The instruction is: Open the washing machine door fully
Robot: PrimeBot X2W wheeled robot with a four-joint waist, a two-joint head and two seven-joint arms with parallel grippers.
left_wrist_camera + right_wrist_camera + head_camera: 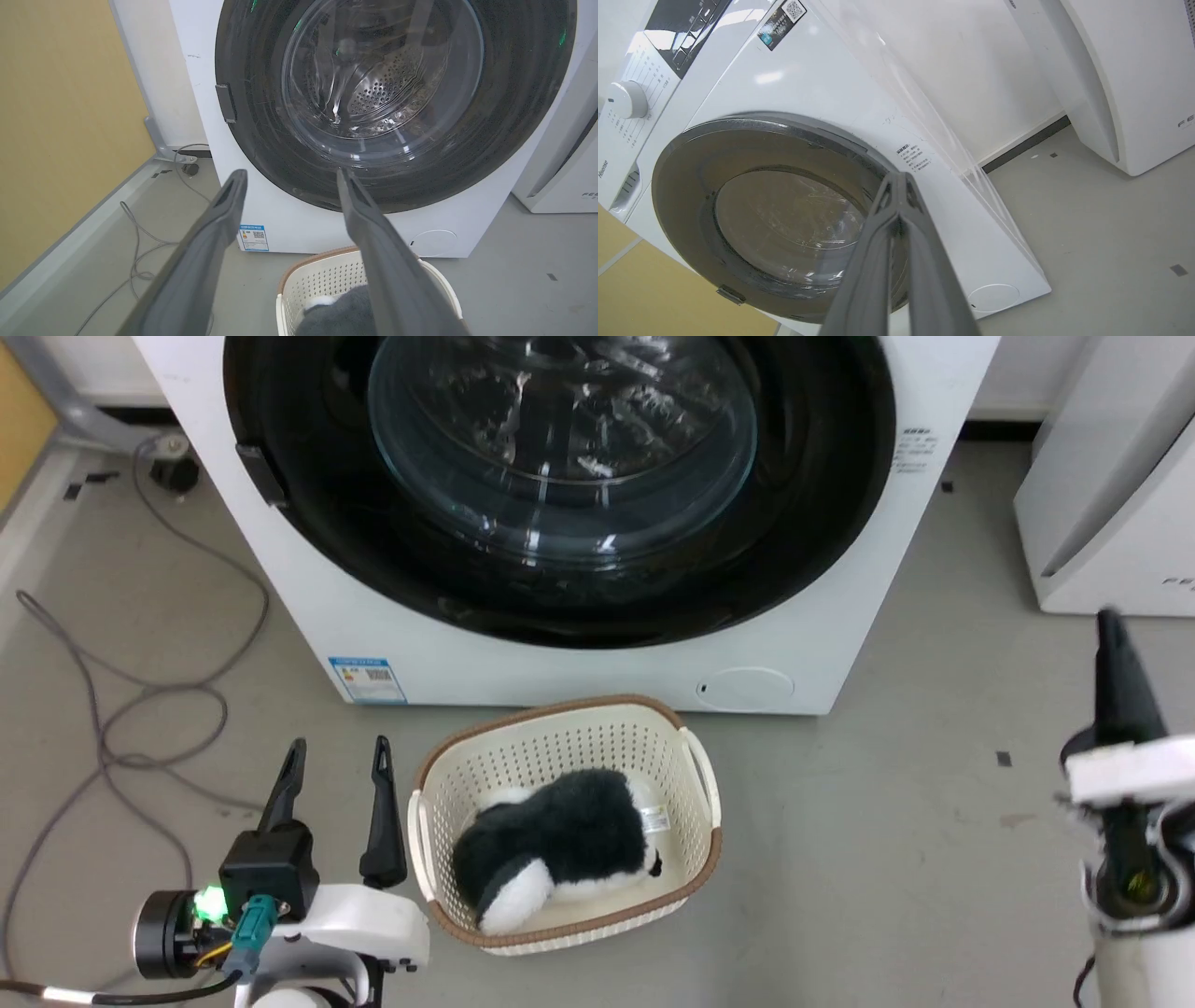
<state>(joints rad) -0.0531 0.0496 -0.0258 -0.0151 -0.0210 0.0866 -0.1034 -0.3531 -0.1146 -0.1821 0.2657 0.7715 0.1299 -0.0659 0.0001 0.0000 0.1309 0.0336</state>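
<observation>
The washing machine door (560,485) is a big round glossy black ring with a bulging clear glass centre, lying flush against the white washer front; it also shows as the door (383,98) and the door (780,224). A small dark handle tab (261,474) sits on its left rim. My left gripper (338,758) stands open low on the left, well short of the washer, its fingers (224,205) spread apart. My right gripper (1111,625) is at the far right, clear of the door, its fingertips (899,184) pressed together on nothing.
A cream perforated basket (691,747) holding a black-and-white plush toy (560,845) sits on the floor just before the washer, beside my left gripper. Grey cables (140,709) loop over the floor at left. Another white appliance (1111,504) stands at right. A small round white flap (747,689) marks the washer's lower right.
</observation>
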